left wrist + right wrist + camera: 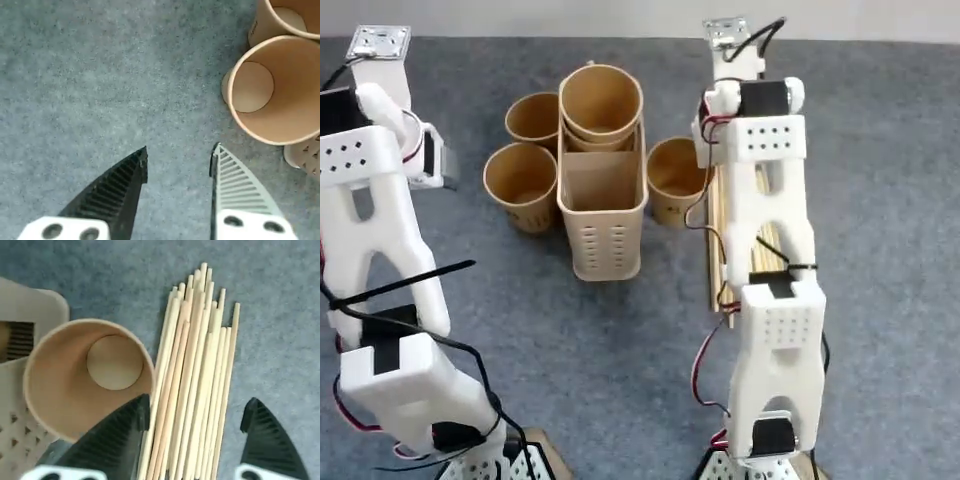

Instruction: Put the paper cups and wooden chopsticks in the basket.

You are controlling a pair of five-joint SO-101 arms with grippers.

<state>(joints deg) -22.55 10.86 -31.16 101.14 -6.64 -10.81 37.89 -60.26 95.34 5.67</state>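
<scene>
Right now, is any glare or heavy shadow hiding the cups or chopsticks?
High view: soft, even light, no glare, only faint shadows beside the cups. Left wrist view: the near cup is lit down to its bottom. Right wrist view: chopsticks evenly lit; the cup has a mildly shaded inner wall.
</scene>
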